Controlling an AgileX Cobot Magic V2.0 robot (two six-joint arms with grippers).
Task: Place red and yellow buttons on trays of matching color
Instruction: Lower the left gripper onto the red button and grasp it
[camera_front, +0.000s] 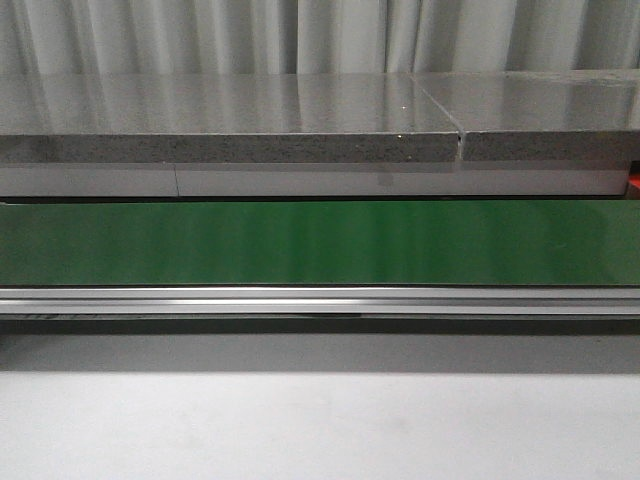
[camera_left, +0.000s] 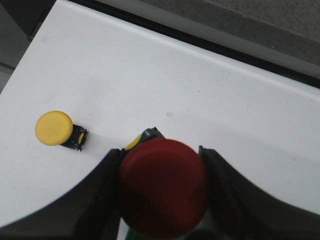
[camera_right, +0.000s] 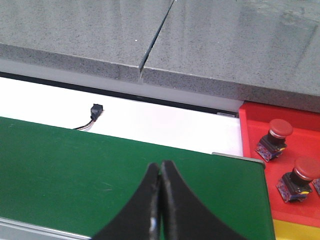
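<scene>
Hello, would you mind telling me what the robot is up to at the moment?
It is sorting buttons by colour. The left gripper is shut on a red button above a white surface, where a yellow button stands nearby. The right gripper is shut and empty over the green belt. Two red buttons already sit in the red tray beside the belt. Neither arm shows in the front view.

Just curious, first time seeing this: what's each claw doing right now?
Left gripper: closed on a red button.
Right gripper: closed, holding nothing.
</scene>
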